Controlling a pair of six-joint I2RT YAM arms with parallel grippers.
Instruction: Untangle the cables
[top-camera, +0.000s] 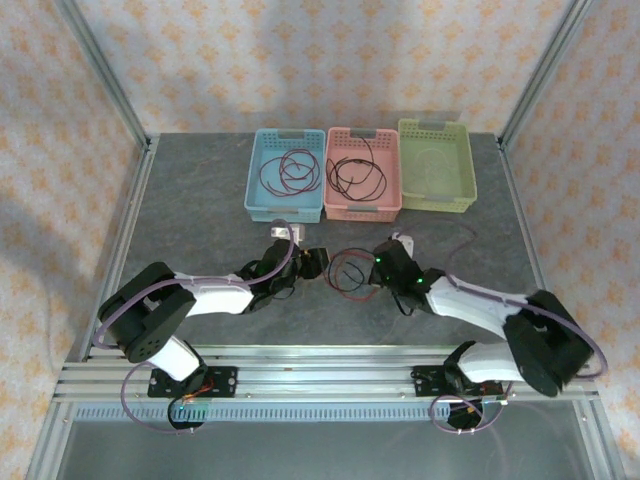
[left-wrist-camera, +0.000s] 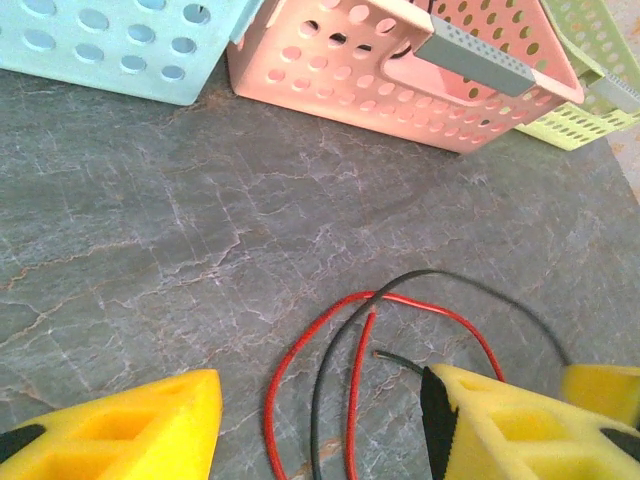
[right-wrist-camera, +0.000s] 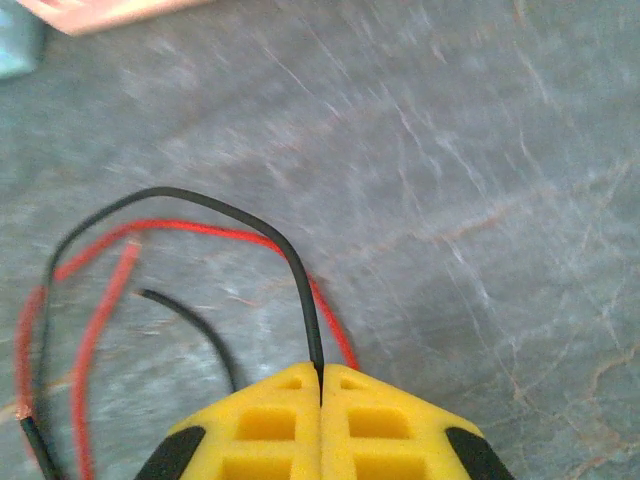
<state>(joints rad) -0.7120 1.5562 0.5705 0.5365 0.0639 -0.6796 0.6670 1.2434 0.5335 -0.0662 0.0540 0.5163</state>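
Inside closed right hand (right-wrist-camera: 320, 386), black cable (right-wrist-camera: 165, 190) end hidden

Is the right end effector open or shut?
Shut. The right end effector has its yellow fingers pressed together, pinching the thin black cable between them.

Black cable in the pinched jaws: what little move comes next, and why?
Probably the right gripper should lift and pull gently away. Its jaws are shut on the black cable, which crosses over the red cable, so drawing it clear may separate them.
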